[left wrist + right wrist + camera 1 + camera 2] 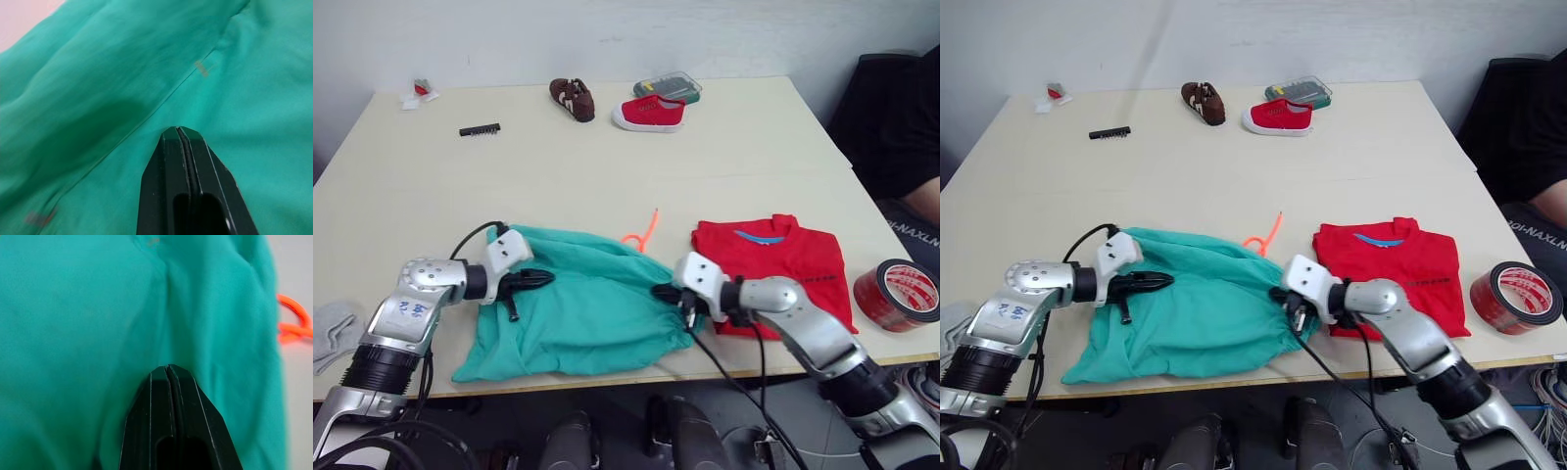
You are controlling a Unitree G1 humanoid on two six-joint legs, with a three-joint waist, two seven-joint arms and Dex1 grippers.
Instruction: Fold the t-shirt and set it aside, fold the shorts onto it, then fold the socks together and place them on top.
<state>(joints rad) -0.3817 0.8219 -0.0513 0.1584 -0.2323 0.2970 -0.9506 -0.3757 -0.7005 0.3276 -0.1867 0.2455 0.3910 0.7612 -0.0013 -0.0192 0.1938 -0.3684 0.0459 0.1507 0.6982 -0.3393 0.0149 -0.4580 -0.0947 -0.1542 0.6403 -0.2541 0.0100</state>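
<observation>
The teal-green shorts (578, 308) lie rumpled near the table's front edge, their orange drawstring (642, 234) trailing off the far side. My left gripper (546, 278) is shut and points right over the shorts' left part; in the left wrist view its tip (178, 130) pinches the fabric. From the right, my right gripper (658, 290) is also shut and points left at the shorts' right edge (168, 367). The red t-shirt (783, 259) lies folded at the right. One grey sock (333, 331) sits at the front left edge.
A red tape roll (901, 292) lies at the front right. At the back stand a red shoe (651, 113), a brown shoe (573, 99), a plastic box (668, 86) and a black comb (480, 129). A person in dark clothes (901, 117) sits at the right.
</observation>
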